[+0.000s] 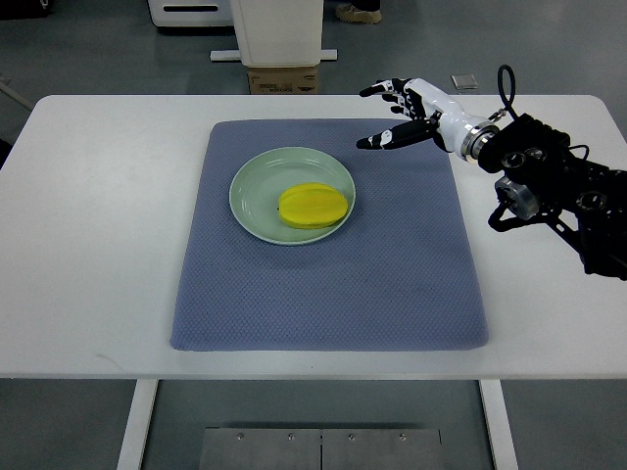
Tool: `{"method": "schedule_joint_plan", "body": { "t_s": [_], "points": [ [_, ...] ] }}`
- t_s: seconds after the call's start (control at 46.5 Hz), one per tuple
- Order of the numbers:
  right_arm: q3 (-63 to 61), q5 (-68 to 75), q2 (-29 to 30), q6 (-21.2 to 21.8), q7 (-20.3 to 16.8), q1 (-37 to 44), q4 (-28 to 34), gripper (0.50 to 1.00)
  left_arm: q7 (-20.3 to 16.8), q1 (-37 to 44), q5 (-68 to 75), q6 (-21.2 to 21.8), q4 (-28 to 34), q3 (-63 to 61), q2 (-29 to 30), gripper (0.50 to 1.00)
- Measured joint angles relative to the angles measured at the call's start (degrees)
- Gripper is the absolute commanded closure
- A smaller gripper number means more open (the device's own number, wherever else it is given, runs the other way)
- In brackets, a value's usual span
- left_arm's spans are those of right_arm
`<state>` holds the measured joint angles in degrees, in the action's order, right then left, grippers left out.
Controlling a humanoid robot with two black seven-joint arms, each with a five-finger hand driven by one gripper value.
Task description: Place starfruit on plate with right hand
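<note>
Top view: a yellow starfruit [313,207] lies inside a pale green plate [257,183] at the frame's centre, on a blue mat [392,284] covering a white table [88,235]. The right hand [402,113], upper right, hovers with fingers spread, holding nothing. The placing looks done.

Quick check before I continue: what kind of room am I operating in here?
Probably a lab or test workspace, not a kitchen. A plain white table stands on a grey floor, with a cardboard box and equipment bases behind it. The staged setup: a blue mat, plate, starfruit, right hand open nearby.
</note>
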<state>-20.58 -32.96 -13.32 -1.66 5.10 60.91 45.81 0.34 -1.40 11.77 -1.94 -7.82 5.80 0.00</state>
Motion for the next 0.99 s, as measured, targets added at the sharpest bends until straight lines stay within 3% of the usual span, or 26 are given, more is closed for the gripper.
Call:
{"method": "schedule_joint_plan", "body": {
  "t_s": [0.215, 0.473, 0.989],
  "points": [
    [-10.5, 0.3, 0.8, -1.4, -0.3, -5.9, -2.9, 0.500, 0.0, 0.0, 0.0, 0.0, 0.0, 0.0, 0.0, 0.500],
    [-21.9, 0.5, 6.0, -6.6, -0.4, -9.2, -5.9, 0.500, 0.0, 0.0, 0.0, 0.0, 0.0, 0.0, 0.0, 0.500],
    [-31.1, 5.3, 10.6, -10.6, 0.2, -13.3, -6.0, 0.500, 0.0, 0.0, 0.0, 0.0, 0.0, 0.0, 0.0, 0.500]
  ]
}}
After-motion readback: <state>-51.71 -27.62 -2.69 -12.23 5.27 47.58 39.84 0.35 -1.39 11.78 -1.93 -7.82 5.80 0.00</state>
